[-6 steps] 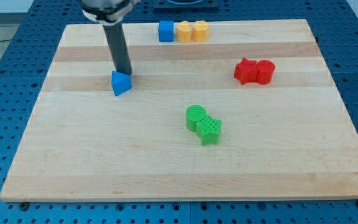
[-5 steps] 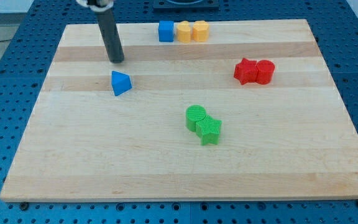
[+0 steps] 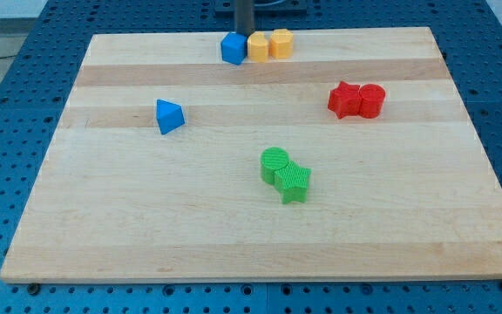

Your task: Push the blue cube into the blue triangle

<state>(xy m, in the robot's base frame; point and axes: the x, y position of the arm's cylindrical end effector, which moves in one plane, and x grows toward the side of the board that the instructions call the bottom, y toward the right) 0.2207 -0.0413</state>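
Observation:
The blue cube [image 3: 233, 48] sits near the board's top edge, turned slightly, touching a yellow block [image 3: 259, 46] on its right. The blue triangle [image 3: 169, 116] lies apart, lower and to the view's left of the cube. My tip [image 3: 244, 32] is at the board's top edge, right behind the blue cube and the yellow block, at the seam between them. The rod rises out of the view's top.
A second yellow block [image 3: 281, 42] touches the first on its right. Two red blocks [image 3: 356, 100] sit together at the view's right. A green cylinder [image 3: 274, 163] and green star [image 3: 294, 181] touch near the middle. The wooden board [image 3: 103, 235] lies on a blue pegboard.
My tip moved from just above the blue triangle up and right to behind the blue cube. The cube has turned and shifted slightly down. The triangle has not moved.

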